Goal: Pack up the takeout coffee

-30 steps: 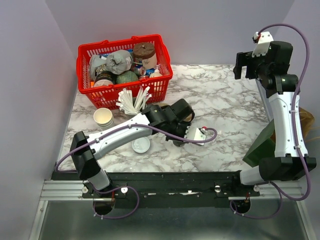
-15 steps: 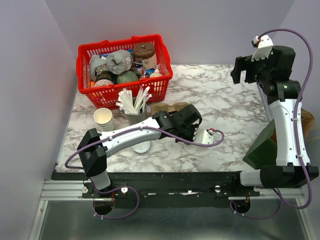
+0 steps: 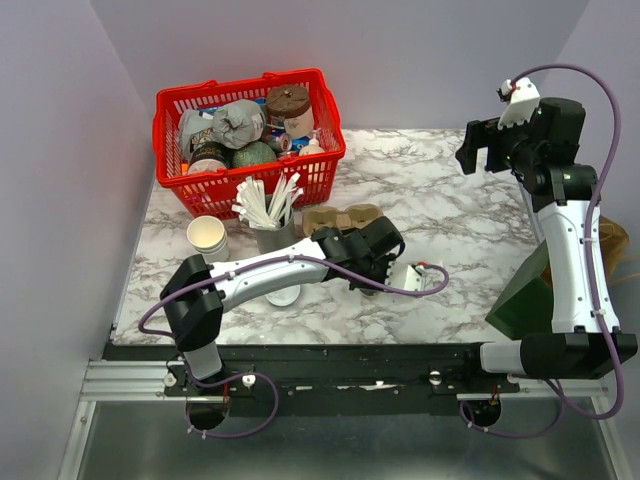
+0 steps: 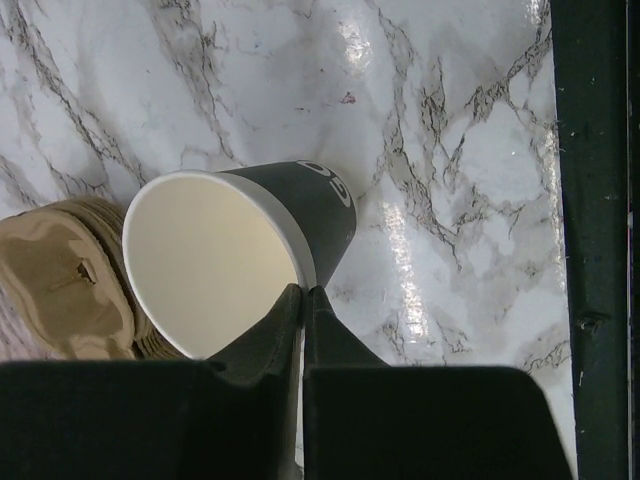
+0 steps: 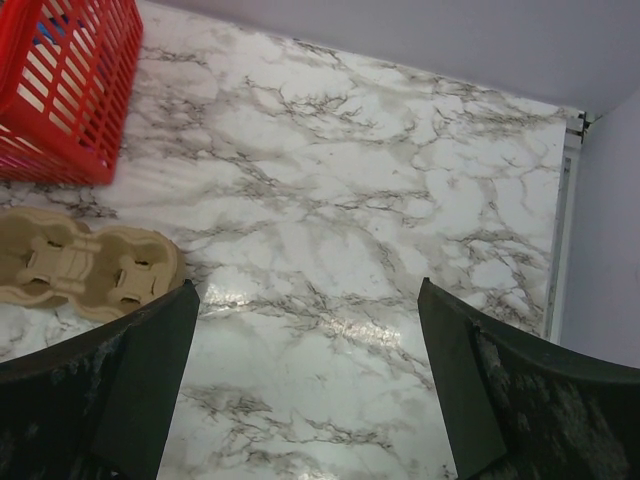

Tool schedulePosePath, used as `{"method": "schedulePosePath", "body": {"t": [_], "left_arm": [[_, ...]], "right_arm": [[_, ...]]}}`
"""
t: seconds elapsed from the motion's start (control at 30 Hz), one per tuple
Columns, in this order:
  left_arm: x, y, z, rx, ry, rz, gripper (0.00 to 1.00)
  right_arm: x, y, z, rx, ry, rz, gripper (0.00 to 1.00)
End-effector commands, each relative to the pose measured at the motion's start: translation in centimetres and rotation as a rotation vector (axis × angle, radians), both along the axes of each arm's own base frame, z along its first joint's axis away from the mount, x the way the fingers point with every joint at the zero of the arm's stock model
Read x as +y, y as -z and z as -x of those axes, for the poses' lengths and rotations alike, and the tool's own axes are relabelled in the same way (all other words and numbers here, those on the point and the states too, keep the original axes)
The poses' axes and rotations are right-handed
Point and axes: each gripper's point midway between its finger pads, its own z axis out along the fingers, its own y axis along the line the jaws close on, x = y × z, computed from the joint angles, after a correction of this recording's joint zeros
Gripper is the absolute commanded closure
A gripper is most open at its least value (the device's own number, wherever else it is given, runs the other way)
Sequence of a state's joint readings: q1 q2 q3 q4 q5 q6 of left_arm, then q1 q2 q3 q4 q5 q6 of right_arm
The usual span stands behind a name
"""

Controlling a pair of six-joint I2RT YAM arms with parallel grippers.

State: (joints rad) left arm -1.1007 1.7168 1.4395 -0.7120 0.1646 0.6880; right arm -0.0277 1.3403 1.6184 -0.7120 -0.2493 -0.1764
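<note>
My left arm (image 3: 270,268) stretches low toward the middle of the counter (image 3: 440,200), its left gripper (image 4: 303,298) pinched nearly together on the rim of a paper cup (image 4: 215,255). My right arm (image 3: 568,230) stands tall by the right edge, the right gripper (image 5: 307,290) spread wide and empty.

The tabletop (image 4: 450,150) is glossy marble-patterned, the paper cup (image 4: 200,260) matt, the pulp carrier (image 5: 80,265) rough, the basket (image 3: 200,188) plastic

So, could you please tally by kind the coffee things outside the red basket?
Cup, pinched at its rim by the left gripper: 1
Cup stack: 1
Lid: 1
Carrier, maybe stacked: 1
Pot of sticks: 1
Total: 5
</note>
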Motion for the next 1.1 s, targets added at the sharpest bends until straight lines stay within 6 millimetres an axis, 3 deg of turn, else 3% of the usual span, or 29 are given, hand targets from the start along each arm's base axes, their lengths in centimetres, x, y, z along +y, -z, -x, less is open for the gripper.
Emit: {"method": "schedulePosePath", "body": {"t": [0.0, 0.3, 0.53, 0.63, 0.73, 0.9, 1.03, 1.07], "left_arm": [[-0.2, 0.4, 0.0, -0.007, 0.013, -0.022, 0.84], [-0.1, -0.5, 0.4, -0.005, 0.042, -0.013, 0.73], [0.5, -7.7, 1.6, -0.061, 0.125, 0.149, 0.61], [2.6, -9.6, 0.8, -0.104, 0.105, 0.179, 0.59], [6.3, -9.2, -0.6, -0.105, 0.002, 0.138, 0.55], [13.2, -6.7, -1.3, 0.023, -0.18, 0.06, 0.53], [16.3, -4.7, -1.4, 0.042, -0.233, 0.032, 0.53], [16.7, -3.4, -1.3, 0.045, -0.235, 0.018, 0.53]], "right_arm": [[0.5, -0.7, 0.6, -0.025, -0.031, -0.015, 0.0], [0.7, -0.7, 0.5, -0.023, -0.04, -0.021, 0.0], [1.6, -0.9, 0.7, 0.003, -0.101, -0.022, 0.0], [3.0, -0.8, 1.6, 0.013, -0.21, -0.021, 0.0], [4.9, -0.5, 3.1, 0.021, -0.366, -0.017, 0.0], [6.8, 2.0, 5.6, 0.057, -0.527, 0.014, 0.0], [8.6, 3.7, 6.0, 0.075, -0.586, 0.041, 0.0], [9.0, 3.9, 6.0, 0.074, -0.597, 0.045, 0.0]]}}
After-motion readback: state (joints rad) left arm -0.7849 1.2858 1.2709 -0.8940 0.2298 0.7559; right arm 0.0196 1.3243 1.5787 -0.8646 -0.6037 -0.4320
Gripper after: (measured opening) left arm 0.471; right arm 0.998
